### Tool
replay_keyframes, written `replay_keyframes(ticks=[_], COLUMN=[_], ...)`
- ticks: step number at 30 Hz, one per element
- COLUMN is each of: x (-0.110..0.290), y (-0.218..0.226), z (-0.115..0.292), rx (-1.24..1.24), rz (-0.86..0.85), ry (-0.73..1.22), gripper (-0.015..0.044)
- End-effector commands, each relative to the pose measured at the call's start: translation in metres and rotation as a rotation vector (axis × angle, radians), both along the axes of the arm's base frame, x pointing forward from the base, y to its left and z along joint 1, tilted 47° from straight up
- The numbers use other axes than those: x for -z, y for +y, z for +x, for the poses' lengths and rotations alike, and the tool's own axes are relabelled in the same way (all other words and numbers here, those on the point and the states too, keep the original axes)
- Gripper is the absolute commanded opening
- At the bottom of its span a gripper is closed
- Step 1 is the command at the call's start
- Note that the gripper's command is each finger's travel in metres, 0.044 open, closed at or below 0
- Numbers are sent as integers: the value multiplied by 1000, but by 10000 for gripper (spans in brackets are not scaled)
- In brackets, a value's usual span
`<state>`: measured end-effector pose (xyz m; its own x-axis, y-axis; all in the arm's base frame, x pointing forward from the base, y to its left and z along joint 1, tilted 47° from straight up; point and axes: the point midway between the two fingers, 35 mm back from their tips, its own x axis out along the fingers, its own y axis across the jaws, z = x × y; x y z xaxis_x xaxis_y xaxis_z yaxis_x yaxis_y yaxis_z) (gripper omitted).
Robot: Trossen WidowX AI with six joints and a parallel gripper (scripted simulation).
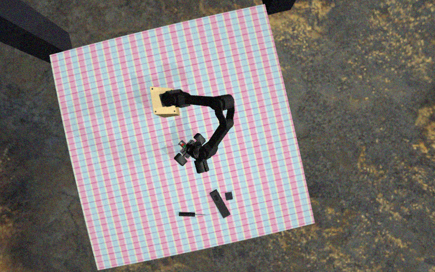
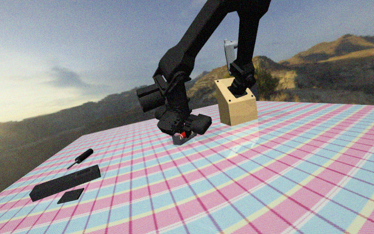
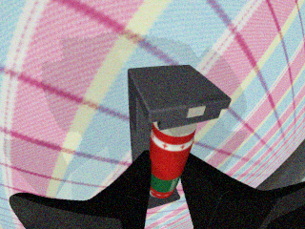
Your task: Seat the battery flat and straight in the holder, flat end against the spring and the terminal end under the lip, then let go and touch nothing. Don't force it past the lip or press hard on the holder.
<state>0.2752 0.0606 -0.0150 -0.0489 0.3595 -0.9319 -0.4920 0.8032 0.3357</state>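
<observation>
My gripper [image 3: 164,156] [image 2: 183,131] [image 1: 186,148] is shut on the battery [image 3: 170,156] [image 2: 182,135] [image 1: 183,144], a red cylinder with a white band and a green band. The battery lies low in the dark grey holder [image 3: 174,93] [image 2: 177,140] on the checked cloth. Its far end reaches under the holder's lip [image 3: 191,113]. Its near end, by the green band, sits between my fingertips. The spring end of the holder is hidden by my fingers.
The arm's tan base block [image 1: 163,102] [image 2: 235,106] stands behind the holder. A black bar [image 1: 219,203] [image 2: 65,182], a small black square [image 1: 228,195] [image 2: 70,195] and a black screwdriver [image 1: 187,214] [image 2: 82,156] lie near the cloth's front edge.
</observation>
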Motion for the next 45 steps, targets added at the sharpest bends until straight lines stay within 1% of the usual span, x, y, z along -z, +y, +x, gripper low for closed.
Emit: replay_keyframes(ticks=[1, 45], x=[1, -1], y=[0, 0], z=[-4, -2], rx=[5, 9], rz=[-3, 3], ry=[16, 3], gripper=[61, 61])
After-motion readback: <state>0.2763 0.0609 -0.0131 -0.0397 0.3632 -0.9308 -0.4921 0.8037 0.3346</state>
